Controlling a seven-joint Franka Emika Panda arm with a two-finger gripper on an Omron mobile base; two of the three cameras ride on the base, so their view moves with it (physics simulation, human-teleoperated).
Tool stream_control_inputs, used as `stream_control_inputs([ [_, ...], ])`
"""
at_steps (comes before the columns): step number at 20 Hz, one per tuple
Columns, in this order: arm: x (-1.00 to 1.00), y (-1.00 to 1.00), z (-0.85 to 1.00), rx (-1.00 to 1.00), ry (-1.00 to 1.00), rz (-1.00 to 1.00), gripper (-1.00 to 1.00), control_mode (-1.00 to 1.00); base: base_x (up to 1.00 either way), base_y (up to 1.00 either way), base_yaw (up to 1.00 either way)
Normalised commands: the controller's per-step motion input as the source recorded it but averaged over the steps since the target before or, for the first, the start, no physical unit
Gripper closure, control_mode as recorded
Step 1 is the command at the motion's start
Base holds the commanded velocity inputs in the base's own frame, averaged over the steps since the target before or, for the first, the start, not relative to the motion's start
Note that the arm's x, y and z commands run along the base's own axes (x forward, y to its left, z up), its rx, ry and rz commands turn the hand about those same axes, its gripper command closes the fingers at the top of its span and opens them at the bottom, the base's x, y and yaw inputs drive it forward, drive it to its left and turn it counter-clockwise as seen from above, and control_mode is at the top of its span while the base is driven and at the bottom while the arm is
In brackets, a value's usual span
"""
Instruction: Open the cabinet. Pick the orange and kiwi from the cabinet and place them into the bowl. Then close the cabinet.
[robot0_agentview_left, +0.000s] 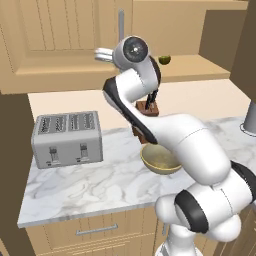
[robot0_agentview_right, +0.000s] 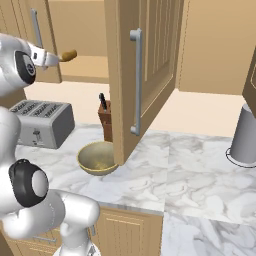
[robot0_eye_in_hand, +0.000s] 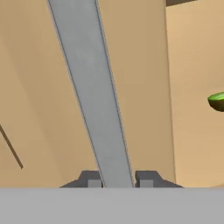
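We count two cabinet doors (robot0_agentview_right: 145, 65), one kiwi (robot0_agentview_left: 164, 60), one bowl (robot0_agentview_right: 97, 158), one toaster (robot0_agentview_left: 67, 138) and one knife block (robot0_agentview_right: 105, 120) on the worktop (robot0_agentview_right: 190, 170).

White glossy arm (robot0_agentview_left: 190, 145) w/ black joint bands, round grey end cap.

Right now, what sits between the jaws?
The hand view shows the gripper shut on the grey bar handle of the left cabinet door; the kiwi lies off to one side.
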Motion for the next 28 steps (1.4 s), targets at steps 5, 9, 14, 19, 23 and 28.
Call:
stream_control_inputs([
  [5, -0.36, 0.10, 0.00, 0.00, 0.00, -0.13, 1.00, -1.00, 0.00, 0.00, 0.00],
  [9, -0.60, 0.00, 0.01, 0.00, 0.00, -0.08, 1.00, -1.00, 0.00, 0.00, 0.00],
  [14, -0.72, 0.00, 0.00, 0.00, 0.00, -0.04, 1.00, -1.00, 0.00, 0.00, 0.00],
  [19, -0.72, 0.00, 0.00, 0.00, 0.00, -0.01, 1.00, -1.00, 0.00, 0.00, 0.00],
  [23, -0.68, 0.00, 0.00, 0.00, 0.00, 0.00, 1.00, -1.00, 0.00, 0.00, 0.00],
  [28, -0.50, 0.00, 0.00, 0.00, 0.00, 0.00, 1.00, -1.00, 0.00, 0.00, 0.00],
])
